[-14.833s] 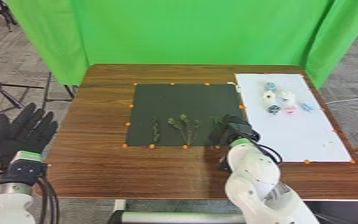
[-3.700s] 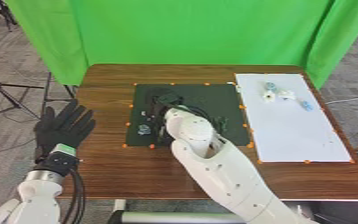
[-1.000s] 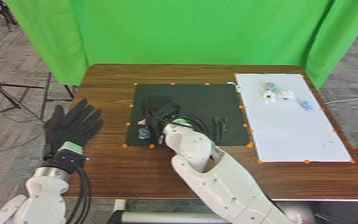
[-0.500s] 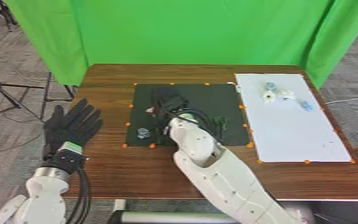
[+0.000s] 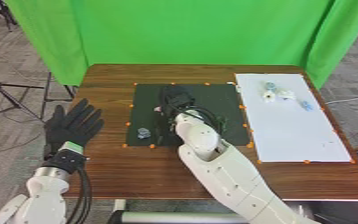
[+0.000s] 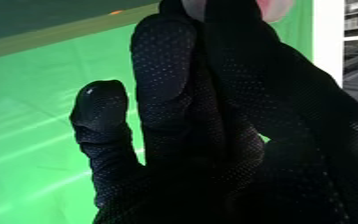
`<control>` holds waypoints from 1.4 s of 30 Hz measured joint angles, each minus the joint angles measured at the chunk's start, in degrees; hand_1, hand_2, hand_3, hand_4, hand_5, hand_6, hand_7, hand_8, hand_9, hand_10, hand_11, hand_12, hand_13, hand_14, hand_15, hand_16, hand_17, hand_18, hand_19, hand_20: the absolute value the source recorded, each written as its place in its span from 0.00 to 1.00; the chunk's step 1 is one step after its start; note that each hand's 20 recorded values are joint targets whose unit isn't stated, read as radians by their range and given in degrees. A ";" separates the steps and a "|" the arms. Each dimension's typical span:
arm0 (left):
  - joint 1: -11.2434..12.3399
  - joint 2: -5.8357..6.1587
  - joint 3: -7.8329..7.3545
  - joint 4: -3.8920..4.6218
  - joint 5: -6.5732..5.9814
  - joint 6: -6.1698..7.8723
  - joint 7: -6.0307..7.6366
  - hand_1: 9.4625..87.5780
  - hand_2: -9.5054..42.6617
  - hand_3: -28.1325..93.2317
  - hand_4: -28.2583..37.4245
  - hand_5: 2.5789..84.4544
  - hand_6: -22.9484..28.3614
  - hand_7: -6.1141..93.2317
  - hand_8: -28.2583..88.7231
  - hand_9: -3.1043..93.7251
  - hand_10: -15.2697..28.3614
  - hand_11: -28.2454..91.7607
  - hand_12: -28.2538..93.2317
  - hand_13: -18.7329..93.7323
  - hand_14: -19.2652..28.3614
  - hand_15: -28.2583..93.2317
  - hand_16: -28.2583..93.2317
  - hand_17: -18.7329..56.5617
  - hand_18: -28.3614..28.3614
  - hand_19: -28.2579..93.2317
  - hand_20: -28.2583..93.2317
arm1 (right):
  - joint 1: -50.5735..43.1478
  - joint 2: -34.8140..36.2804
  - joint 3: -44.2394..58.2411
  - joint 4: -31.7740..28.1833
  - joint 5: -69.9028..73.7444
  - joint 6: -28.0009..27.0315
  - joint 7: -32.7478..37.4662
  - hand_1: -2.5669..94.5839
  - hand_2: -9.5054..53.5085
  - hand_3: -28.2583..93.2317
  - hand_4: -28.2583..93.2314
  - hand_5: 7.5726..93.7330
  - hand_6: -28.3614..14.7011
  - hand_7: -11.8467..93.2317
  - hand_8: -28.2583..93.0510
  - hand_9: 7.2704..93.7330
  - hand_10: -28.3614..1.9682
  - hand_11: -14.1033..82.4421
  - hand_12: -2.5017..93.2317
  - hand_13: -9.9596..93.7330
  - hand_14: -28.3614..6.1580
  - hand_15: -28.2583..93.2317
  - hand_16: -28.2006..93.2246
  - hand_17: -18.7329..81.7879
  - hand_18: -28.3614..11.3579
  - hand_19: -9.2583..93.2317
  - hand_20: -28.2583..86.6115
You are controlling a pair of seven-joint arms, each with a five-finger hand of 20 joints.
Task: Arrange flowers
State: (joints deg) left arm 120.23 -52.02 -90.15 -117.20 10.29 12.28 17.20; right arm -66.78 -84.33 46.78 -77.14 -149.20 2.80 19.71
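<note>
My right hand [image 5: 177, 95] is over the back left part of the black mat [image 5: 215, 92]. Pinched between its thumb and fingers is a pink flower [image 5: 158, 109]. In the right wrist view, pale pink petals [image 6: 276, 9] stick out past the fingertips of that hand [image 6: 171, 75]. A blue-grey flower [image 5: 143, 133] lies at the mat's front left. Green sprigs [image 5: 221, 122] lie on the mat, partly covered by the right forearm. Over the table's left edge, my left hand [image 5: 72, 125] stands open with fingers straight.
The white sheet [image 5: 295, 135] on the right holds white flowers [image 5: 270, 96] and blue ones [image 5: 307, 105] near its back. Orange dots mark the edges of mat and sheet. A green curtain [image 5: 193, 35] hangs behind the table [image 5: 104, 175].
The blue-grey and pink flowers have left the white sheet, the first for the mat, the second into my right hand. Lately that hand has shifted back and slightly right. The left hand has come nearer the table.
</note>
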 measured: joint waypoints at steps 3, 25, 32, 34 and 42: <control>-0.08 0.00 0.19 0.00 -1.75 -0.04 0.56 0.21 0.47 0.81 0.00 0.44 0.57 0.21 0.15 0.37 0.64 0.40 0.31 0.38 0.70 0.52 0.16 0.18 0.72 0.51 0.30 | -0.25 0.04 -0.32 -0.64 0.04 -0.68 -0.18 0.67 0.00 0.80 0.00 0.78 0.68 0.49 0.28 0.80 0.67 0.23 0.29 0.79 0.74 0.63 0.60 0.57 0.18 0.95 0.61; 0.32 0.01 0.37 -0.05 -2.92 0.15 1.53 0.23 0.40 0.82 0.00 0.36 0.56 0.23 0.15 0.37 0.63 0.41 0.31 0.38 0.69 0.53 0.16 0.18 0.72 0.51 0.30 | -1.46 0.11 -0.34 -6.48 1.61 -11.14 0.06 0.59 0.00 0.83 0.00 0.61 0.63 0.33 0.12 0.65 0.53 0.30 0.19 0.75 0.74 0.62 0.57 0.55 0.16 0.93 0.59; 0.45 -0.13 -0.07 -0.08 -2.78 0.21 0.96 0.24 0.40 0.82 0.00 0.37 0.56 0.23 0.15 0.37 0.63 0.41 0.31 0.38 0.69 0.53 0.16 0.18 0.72 0.51 0.30 | -1.89 0.20 -0.12 -8.02 2.00 -12.69 0.20 0.55 0.00 0.85 0.00 0.59 0.60 0.31 0.12 0.62 0.49 0.29 0.19 0.74 0.69 0.63 0.56 0.54 0.15 0.93 0.59; 0.55 -0.14 -0.20 -0.09 -2.70 0.21 0.80 0.24 0.40 0.82 0.00 0.38 0.56 0.23 0.15 0.36 0.63 0.41 0.31 0.38 0.69 0.53 0.16 0.18 0.72 0.51 0.30 | -2.07 0.33 0.03 -8.71 2.26 -13.38 0.29 0.53 0.00 0.86 0.00 0.58 0.59 0.30 0.13 0.61 0.48 0.28 0.19 0.74 0.68 0.64 0.55 0.54 0.15 0.93 0.59; 1.32 -0.73 -1.04 -0.21 -2.46 0.17 0.37 0.24 0.40 0.82 0.00 0.39 0.56 0.23 0.15 0.37 0.63 0.41 0.31 0.38 0.69 0.52 0.16 0.18 0.73 0.51 0.30 | -3.53 1.67 2.22 -15.07 5.71 -19.20 1.36 0.45 0.00 0.91 0.00 0.50 0.53 0.26 0.14 0.51 0.38 0.26 0.19 0.69 0.52 0.72 0.43 0.55 0.12 0.95 0.59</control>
State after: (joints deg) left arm 121.56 -52.75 -91.19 -117.41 7.83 12.46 17.58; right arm -70.31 -82.66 49.00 -92.21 -143.49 -16.40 21.06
